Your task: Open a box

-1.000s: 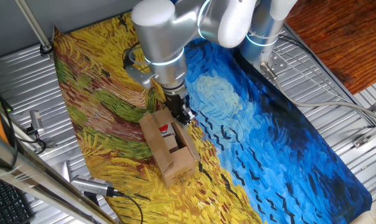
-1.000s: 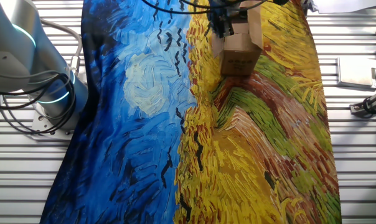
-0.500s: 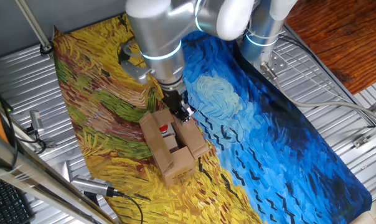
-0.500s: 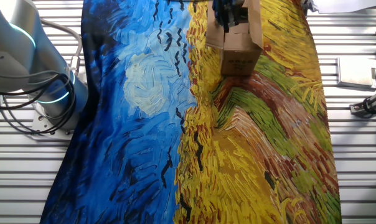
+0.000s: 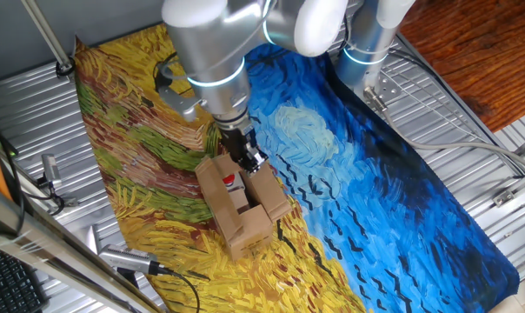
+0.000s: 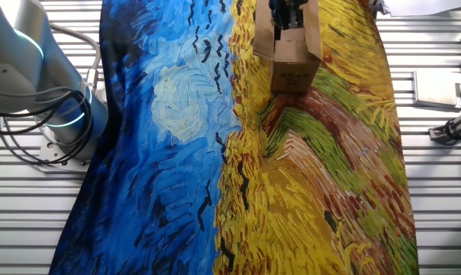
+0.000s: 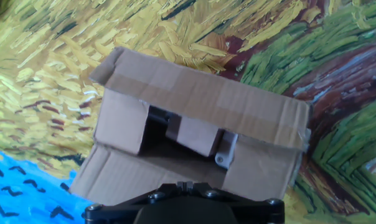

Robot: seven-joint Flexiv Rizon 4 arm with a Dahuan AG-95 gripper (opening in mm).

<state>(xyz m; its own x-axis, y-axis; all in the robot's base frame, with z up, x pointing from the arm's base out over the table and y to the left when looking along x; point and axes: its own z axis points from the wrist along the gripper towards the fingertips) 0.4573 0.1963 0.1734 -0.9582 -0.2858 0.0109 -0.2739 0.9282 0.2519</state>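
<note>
The brown cardboard box (image 5: 242,211) lies on the painted cloth, at the top edge in the other fixed view (image 6: 293,55). One long flap (image 5: 272,196) lies folded out flat toward the blue side, and a red button (image 5: 229,181) shows inside. In the hand view the far long flap (image 7: 203,94) stands open, the near flap (image 7: 135,171) lies flat, and two short inner flaps (image 7: 121,121) partly cover the inside. My gripper (image 5: 250,161) hangs over the box's open top (image 6: 285,11), its fingers pressed together (image 7: 183,186) with nothing between them.
The cloth (image 5: 375,200) covers a slatted metal table (image 5: 471,148). The arm's base (image 6: 59,114) with cables stands at the cloth's blue edge. A handheld tool with a cable (image 5: 128,259) and metal brackets (image 5: 49,169) lie off the yellow edge.
The long flap on the blue side has gone from raised to folded out flat. My gripper has risen a little over the box's opening.
</note>
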